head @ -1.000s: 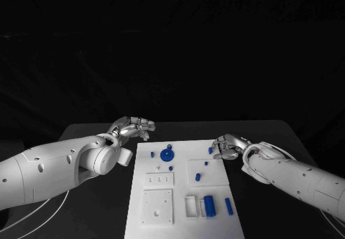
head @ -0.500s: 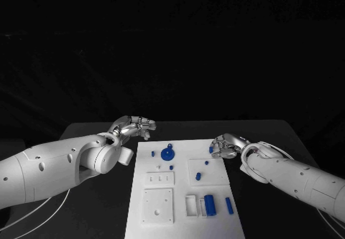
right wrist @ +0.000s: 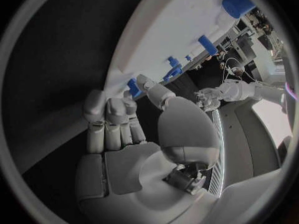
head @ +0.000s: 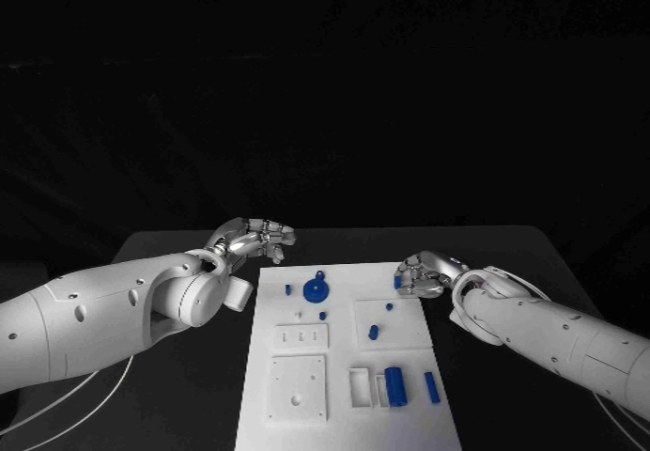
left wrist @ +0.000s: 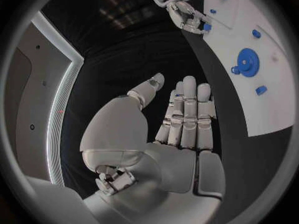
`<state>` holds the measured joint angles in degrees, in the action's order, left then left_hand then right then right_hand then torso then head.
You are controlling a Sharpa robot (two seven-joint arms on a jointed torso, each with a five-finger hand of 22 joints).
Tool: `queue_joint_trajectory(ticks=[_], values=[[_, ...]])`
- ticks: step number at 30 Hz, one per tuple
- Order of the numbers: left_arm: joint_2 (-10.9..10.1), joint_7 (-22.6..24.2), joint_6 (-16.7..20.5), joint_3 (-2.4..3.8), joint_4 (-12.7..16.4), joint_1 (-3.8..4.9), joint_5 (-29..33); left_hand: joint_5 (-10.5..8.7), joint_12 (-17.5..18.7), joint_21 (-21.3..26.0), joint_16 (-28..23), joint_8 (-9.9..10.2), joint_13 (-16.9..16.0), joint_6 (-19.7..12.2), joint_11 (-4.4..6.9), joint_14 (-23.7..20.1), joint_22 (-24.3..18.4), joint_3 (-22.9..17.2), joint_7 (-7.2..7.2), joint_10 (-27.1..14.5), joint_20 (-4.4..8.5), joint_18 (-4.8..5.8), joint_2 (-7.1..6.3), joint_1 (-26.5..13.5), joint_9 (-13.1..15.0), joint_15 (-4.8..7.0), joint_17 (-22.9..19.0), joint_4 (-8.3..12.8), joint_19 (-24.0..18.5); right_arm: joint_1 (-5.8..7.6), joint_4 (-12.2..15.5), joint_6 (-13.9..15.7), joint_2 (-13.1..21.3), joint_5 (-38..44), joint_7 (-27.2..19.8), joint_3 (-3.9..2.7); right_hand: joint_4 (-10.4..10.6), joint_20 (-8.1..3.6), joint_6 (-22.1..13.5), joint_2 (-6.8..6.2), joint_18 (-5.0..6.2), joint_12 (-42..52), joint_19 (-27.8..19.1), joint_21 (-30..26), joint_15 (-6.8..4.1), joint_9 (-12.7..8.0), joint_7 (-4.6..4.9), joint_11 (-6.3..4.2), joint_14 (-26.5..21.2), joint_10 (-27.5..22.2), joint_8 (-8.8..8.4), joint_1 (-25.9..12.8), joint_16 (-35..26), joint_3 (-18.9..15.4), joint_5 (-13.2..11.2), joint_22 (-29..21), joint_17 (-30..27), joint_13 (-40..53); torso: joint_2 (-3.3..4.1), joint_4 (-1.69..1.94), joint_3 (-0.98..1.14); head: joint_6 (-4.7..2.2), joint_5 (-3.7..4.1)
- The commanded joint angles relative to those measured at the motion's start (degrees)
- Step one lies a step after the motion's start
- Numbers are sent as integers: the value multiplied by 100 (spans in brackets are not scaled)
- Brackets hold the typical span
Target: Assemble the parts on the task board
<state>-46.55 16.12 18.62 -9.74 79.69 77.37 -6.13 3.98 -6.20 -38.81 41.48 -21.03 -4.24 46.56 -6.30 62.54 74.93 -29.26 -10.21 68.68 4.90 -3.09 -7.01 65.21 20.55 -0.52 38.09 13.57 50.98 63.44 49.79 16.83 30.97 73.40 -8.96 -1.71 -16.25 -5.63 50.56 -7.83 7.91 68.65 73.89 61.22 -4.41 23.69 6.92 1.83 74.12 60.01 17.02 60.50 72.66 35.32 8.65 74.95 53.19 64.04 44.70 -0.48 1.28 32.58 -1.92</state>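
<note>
The white task board [head: 339, 366] lies in the middle of the black counter [head: 162, 249], with small blue parts on it, among them a blue gear [head: 316, 289]. At its far right edge the right hand [head: 423, 276] reaches around a small blue part [head: 398, 281]. The left hand [head: 252, 239] hovers beside the board's far left corner, fingers loosely curled, holding nothing.

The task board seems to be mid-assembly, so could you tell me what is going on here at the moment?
The right robot hand is at the far right edge of the white task board, its fingertips around a small blue part there, not yet pinching it. The left robot hand hovers off the board's far left corner with curled fingers, holding nothing. A blue gear, several small blue pegs and a larger blue block still sit on the board.
</note>
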Motion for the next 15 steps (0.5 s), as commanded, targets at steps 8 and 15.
queue_joint_trajectory(ticks=[8,15], values=[[7,40,-92,4,10,3,25,-27,0,-24,33,9,-3,17,-18,-36,79,-26,-9,31,31,-136,19,-50,6,12,-10,3,-11,-4,2,-73,-40,-14,-16,0,-2,-11,197,71,709,30,14,5,-62,3,85,-54,-2,16,53,-21,-21,95,-135,88,15,-11,-2,4,3,14,-5],[7,38,-102,5,15,3,24,-27,1,-24,33,10,-3,16,-18,-37,79,-26,-9,31,31,-136,19,-51,6,12,-11,4,-11,-4,4,-59,-41,-14,-2,0,-6,-11,198,58,709,30,14,6,-64,2,83,-56,0,18,52,-28,-21,96,-151,88,16,-11,-3,-1,5,20,-17]])
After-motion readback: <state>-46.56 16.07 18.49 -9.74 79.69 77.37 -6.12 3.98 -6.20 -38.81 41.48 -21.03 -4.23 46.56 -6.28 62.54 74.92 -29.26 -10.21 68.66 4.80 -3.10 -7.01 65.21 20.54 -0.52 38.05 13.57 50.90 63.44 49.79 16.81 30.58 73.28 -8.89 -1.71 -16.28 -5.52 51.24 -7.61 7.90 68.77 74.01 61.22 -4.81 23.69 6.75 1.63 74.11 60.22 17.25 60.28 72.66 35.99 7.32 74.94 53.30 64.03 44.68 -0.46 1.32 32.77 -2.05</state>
